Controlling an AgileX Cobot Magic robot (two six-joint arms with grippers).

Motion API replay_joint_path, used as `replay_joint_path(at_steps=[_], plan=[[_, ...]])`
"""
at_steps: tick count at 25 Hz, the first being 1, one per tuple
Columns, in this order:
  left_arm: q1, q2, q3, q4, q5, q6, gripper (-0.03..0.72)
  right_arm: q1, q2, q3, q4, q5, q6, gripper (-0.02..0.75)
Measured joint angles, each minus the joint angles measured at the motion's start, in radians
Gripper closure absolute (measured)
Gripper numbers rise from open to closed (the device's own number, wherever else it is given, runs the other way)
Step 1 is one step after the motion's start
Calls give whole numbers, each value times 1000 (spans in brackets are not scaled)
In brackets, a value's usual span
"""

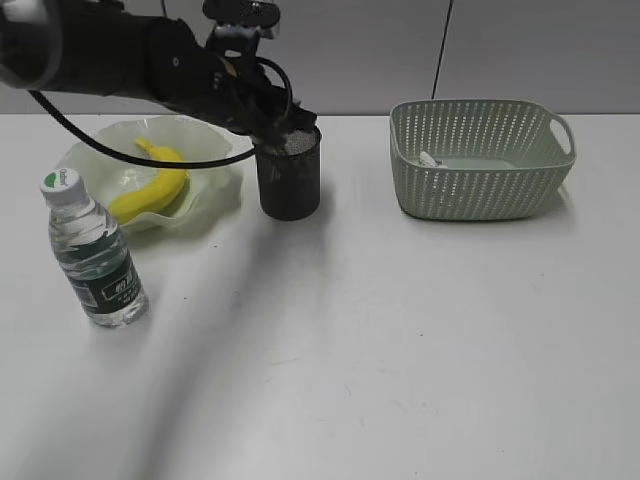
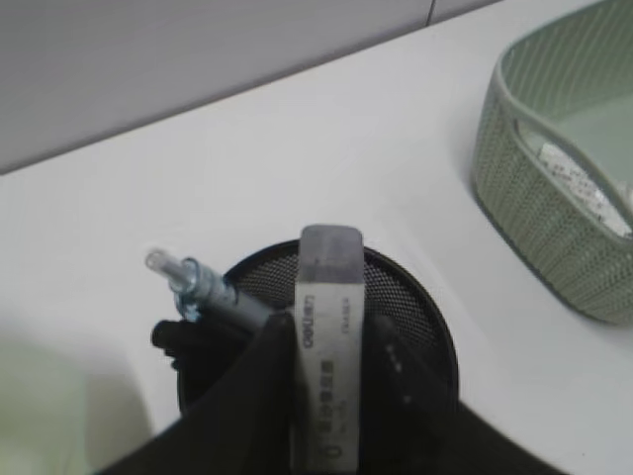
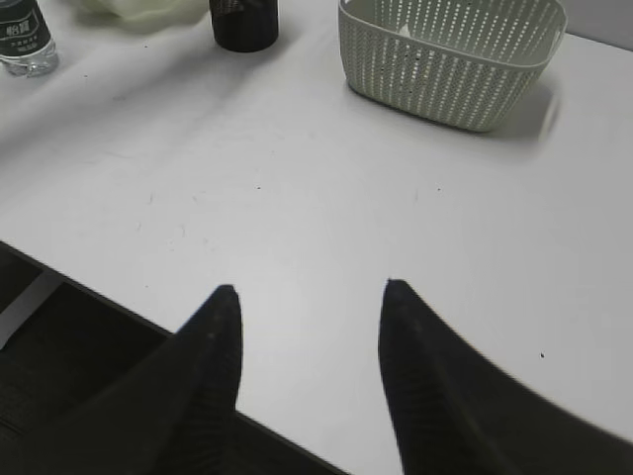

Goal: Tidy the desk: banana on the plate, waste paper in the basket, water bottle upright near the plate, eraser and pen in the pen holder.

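On a white desk, the left gripper pinches the eraser above the pen holder. It should probably lower centred, clear of the pen, before releasing. The right gripper hangs open, empty.

banana on plate; pen holder right; basket farther right

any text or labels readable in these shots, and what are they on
No text can be read for certain.
Eraser sleeve: a vertical printed word and smaller lines, too blurred to read.
Water bottle label: white print on dark green, too small to read; the cap carries only a green mark.
Waste paper in the basket: grey print specks, illegible.
Pen, pen holder, plate: no text visible.
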Motion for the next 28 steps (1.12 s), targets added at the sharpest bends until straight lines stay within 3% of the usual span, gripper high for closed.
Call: replay_joint_path(at_steps=[4,7,14,21,28], plan=[[0,1,0,-3,-19,-1,287,0,0,0,0,0,0,368],[2,-13,0,-4,-27,-1,217,0,0,0,0,0,0,367],[3,-245,0,-4,98,-1,243,0,0,0,0,-1,0,367],[3,-603,0,-3,506,-11,286,0,0,0,0,-1,0,369],[3,-953,8,60,894,-144,323,0,0,0,0,-1,0,369]])
